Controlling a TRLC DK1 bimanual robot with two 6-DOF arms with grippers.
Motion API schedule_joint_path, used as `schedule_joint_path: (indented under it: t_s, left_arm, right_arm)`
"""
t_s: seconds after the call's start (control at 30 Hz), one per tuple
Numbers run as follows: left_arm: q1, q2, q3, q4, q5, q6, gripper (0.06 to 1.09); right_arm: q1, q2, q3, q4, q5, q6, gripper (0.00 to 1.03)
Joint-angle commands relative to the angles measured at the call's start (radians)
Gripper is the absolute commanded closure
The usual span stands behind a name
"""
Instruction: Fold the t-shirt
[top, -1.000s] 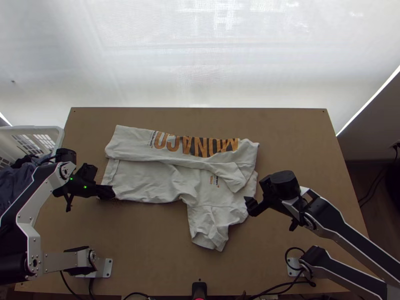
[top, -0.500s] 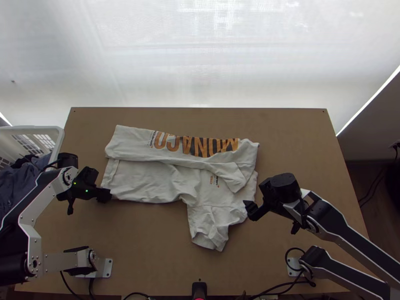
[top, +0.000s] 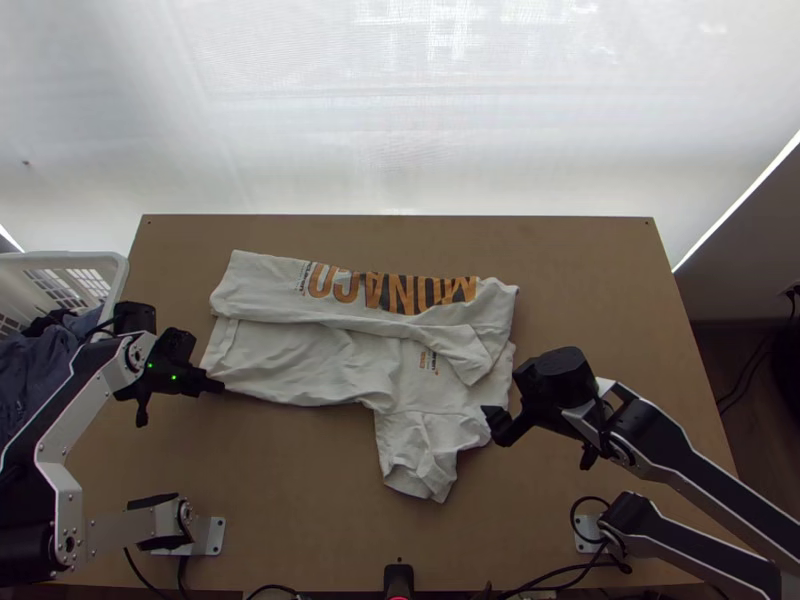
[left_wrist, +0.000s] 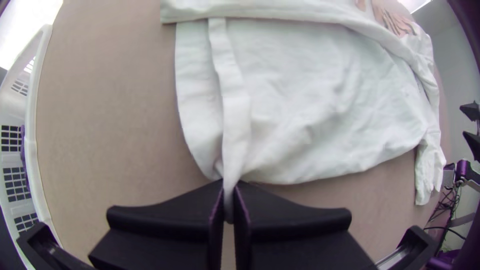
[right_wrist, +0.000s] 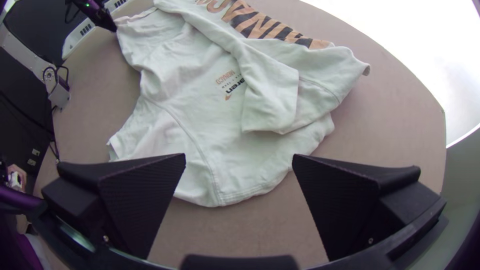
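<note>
At the bottom edge of the top view, a small black device (top: 398, 580) stands between the two arm bases, with black cables (top: 570, 575) running to its right. A little farther up, the nearer sleeve (top: 420, 465) of the t-shirt (top: 310, 365) lies on the surface (top: 580, 280), pointing toward the bottom of the frame. The right gripper (top: 497, 424), right of centre, is just beside that sleeve; in the right wrist view its fingers (right_wrist: 142, 200) stand wide apart, with nothing between them. At the left of the frame, the left gripper (top: 213, 385) is at the shirt's lower left corner; in the left wrist view its fingers (left_wrist: 170, 215) are closed on a narrow strip of white cloth at the hem end. The shirt lies across the middle of the frame, hem end to the left. Its far side is folded over toward the near side, making a long upper strip with large orange and black lettering, and the other sleeve (top: 465, 355) lies over the body at the right. At the left edge, a white basket (top: 75, 257) holds dark cloth (top: 40, 365). Beyond the surface, a pale, bright backdrop (top: 400, 120) spans the top.
</note>
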Motion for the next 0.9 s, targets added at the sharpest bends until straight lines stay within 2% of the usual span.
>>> schedule_joint_path:
  t_s: [0.0, 0.23, 0.37, 0.53, 0.87]
  left_arm:
    - [-0.063, -0.082, 0.073, -0.083, 0.050, -0.061, 1.05]
    - [-0.137, -0.102, 0.169, -0.116, 0.053, -0.132, 1.05]
    - [-0.145, -0.090, 0.200, -0.124, 0.053, -0.141, 1.05]
    - [-0.145, -0.082, 0.211, -0.124, 0.052, -0.143, 1.05]
    - [-0.136, -0.080, 0.226, -0.126, 0.041, -0.153, 1.05]
  right_arm:
    - [0.069, 0.033, -0.007, -0.005, -0.049, -0.003, 0.04]
    - [0.240, 0.099, -0.040, -0.006, -0.092, -0.022, 0.04]
    - [0.315, 0.142, -0.042, -0.002, -0.139, -0.021, 0.04]
    - [0.431, 0.223, -0.030, 0.021, -0.147, -0.013, 0.04]
    - [0.497, 0.390, 0.009, 0.159, -0.148, -0.010, 0.07]
